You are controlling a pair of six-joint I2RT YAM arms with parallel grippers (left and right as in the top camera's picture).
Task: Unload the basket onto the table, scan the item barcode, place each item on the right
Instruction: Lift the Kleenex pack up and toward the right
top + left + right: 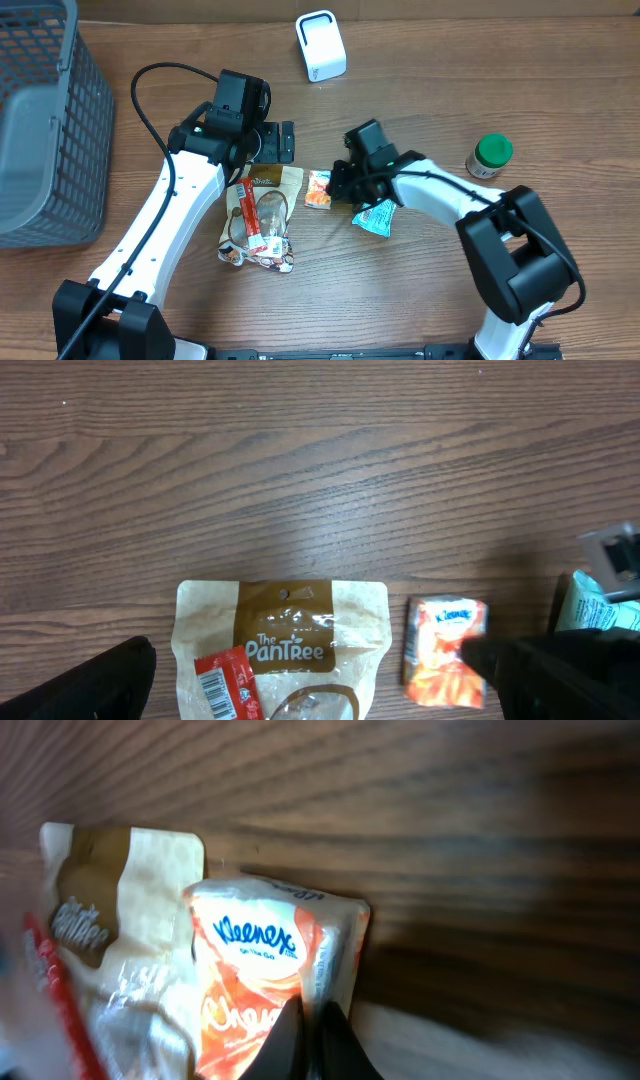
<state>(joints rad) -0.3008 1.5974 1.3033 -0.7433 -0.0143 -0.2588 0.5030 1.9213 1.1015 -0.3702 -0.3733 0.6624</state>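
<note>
Right gripper (310,1042) is pinching fully shut on the right edge of the Kleenex pack (262,970), apparently catching only the wrapper. The pack is sitting just beside the PanTree bag (264,190). Left gripper (275,142) is hanging wide open, holding nothing. When lifting toward the scanner (320,45), raise slowly and keep the barcode facing it.
</note>
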